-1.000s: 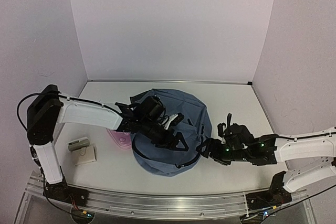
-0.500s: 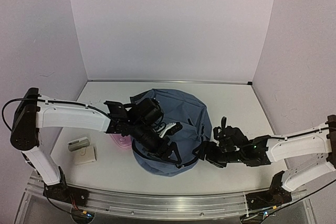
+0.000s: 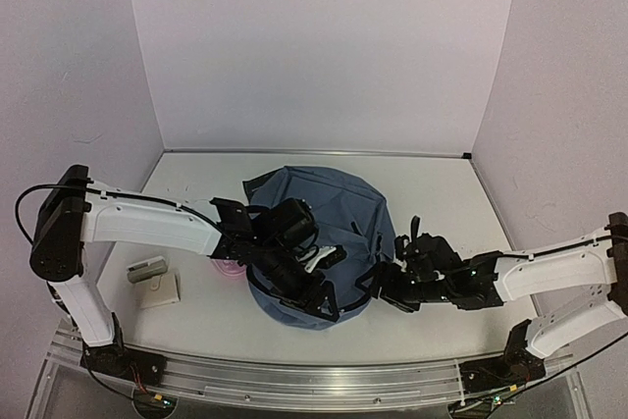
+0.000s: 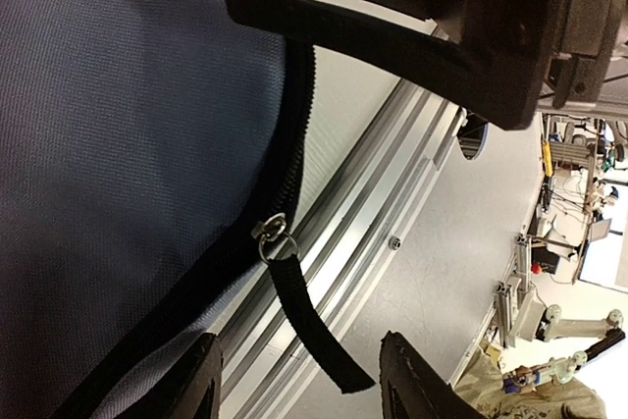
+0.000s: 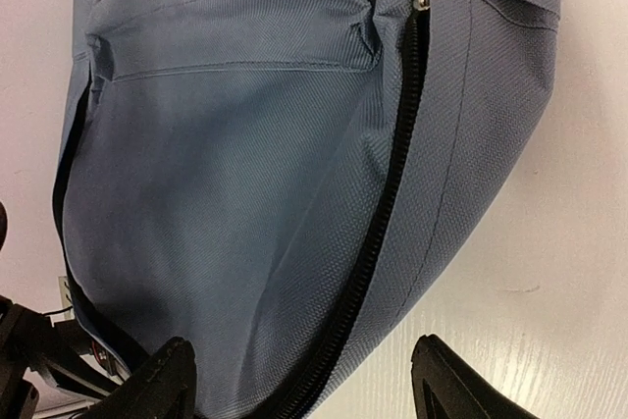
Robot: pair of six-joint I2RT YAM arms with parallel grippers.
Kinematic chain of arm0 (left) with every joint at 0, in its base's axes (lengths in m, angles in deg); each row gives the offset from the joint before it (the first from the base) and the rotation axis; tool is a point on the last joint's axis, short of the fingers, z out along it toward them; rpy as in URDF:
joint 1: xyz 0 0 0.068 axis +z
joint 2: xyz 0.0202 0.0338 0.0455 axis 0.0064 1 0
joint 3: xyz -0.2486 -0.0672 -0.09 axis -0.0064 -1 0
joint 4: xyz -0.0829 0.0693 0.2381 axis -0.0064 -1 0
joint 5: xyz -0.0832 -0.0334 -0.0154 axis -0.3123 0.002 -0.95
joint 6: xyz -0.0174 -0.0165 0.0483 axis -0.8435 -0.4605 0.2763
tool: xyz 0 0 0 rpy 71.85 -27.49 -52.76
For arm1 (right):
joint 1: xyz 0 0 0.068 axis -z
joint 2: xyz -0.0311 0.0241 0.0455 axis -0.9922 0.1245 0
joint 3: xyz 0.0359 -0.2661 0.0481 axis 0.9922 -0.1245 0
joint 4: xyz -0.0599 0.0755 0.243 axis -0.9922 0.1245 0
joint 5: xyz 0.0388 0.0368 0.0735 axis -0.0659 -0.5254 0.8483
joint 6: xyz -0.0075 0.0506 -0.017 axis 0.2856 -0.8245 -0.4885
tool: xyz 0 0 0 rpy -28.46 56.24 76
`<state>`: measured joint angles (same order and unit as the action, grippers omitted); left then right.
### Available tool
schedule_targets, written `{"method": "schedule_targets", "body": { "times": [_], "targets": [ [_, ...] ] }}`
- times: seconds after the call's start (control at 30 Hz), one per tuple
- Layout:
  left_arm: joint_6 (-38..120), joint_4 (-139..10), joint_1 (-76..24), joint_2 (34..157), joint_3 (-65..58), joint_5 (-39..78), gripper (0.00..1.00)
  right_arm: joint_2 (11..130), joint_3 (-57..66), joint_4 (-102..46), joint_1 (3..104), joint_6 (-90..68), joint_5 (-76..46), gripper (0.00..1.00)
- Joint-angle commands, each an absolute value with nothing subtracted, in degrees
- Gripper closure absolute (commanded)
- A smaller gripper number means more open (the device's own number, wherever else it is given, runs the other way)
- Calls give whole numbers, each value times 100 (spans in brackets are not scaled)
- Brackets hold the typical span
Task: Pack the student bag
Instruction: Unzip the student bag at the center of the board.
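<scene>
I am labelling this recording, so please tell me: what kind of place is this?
Probably a robotics lab test cell: plain pale walls box in a white table, an aluminium rail edges it, and metal equipment stands show beyond in the left wrist view.

White table (image 3: 442, 198): student bag (image 3: 334, 195), pink case (image 3: 228, 267), beige block (image 3: 158, 290), grey item (image 3: 146, 268).

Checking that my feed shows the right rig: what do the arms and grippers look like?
Left arm and right arm: white links, black joints. A black cable loops at the left shoulder; green lights dot the right wrist. Left gripper and right gripper: black, two fingers each.
</scene>
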<state>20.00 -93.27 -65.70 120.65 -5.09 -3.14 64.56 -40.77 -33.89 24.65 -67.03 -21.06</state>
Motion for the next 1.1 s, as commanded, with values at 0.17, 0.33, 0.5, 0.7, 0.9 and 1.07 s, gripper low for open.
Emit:
{"method": "schedule_targets", "body": {
  "times": [0.17, 0.33, 0.5, 0.7, 0.9, 1.07],
  "targets": [
    [2165, -9101, -6560, 12198, -79, -204, 59, 6621, -3873, -3546, 2469, -6605, -2069, 25],
    [2159, -9032, -6561, 12267, -43, -363, 77, 6673, -3857, -3552, 2469, -6591, -2060, 25],
    [2088, -8961, -6564, 12250, -122, -524, 96, 6694, -3876, -3552, 2474, -6607, -2091, 25],
    [2038, -8960, -6563, 12169, -205, -454, 100, 6740, -3870, -3561, 2472, -6584, -2171, 49],
    [2028, -9187, -6560, 12110, -159, -38, 100, 6773, -3924, -3567, 2473, -6714, -2268, 73],
    [2022, -9581, -6531, 11995, -200, 541, 100, 6698, -4043, -3560, 2471, -6865, -2541, 95]
  ]
}}
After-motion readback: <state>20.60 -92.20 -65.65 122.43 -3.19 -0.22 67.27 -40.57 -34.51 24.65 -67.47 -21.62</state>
